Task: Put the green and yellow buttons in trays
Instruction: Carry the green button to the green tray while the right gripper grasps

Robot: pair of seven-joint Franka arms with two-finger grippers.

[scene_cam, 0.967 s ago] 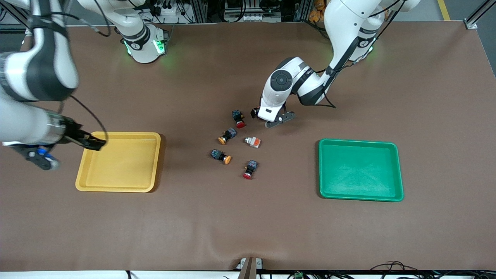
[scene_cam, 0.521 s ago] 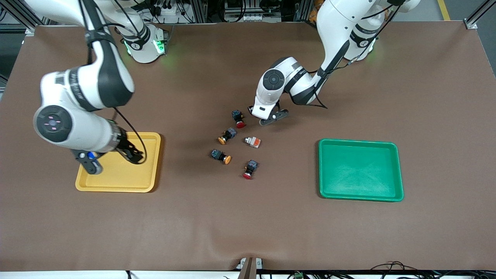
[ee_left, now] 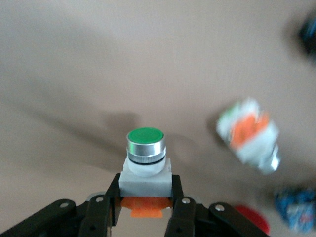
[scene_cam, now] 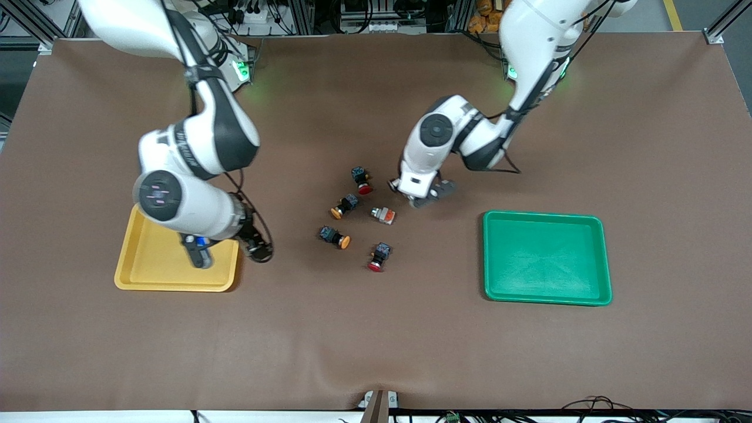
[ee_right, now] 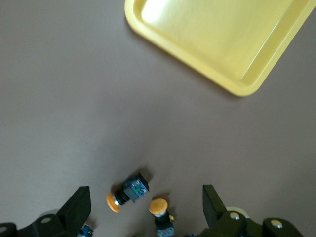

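My left gripper is shut on a white-bodied green-capped button, held just above the mat beside the button cluster. A second white and orange green button lies on the mat and also shows in the left wrist view. Two black-bodied yellow-capped buttons lie in the cluster and also show in the right wrist view. My right gripper is open and empty over the mat by the yellow tray's corner. The green tray is empty.
Two black-bodied red-capped switches lie in the same cluster, one farther from the front camera than the yellow-capped buttons and one nearer. The yellow tray's rim shows in the right wrist view. The brown mat covers the whole table.
My right arm has swung from the outer side of the yellow tray across it toward the button cluster. My left gripper has shifted slightly toward the green tray.
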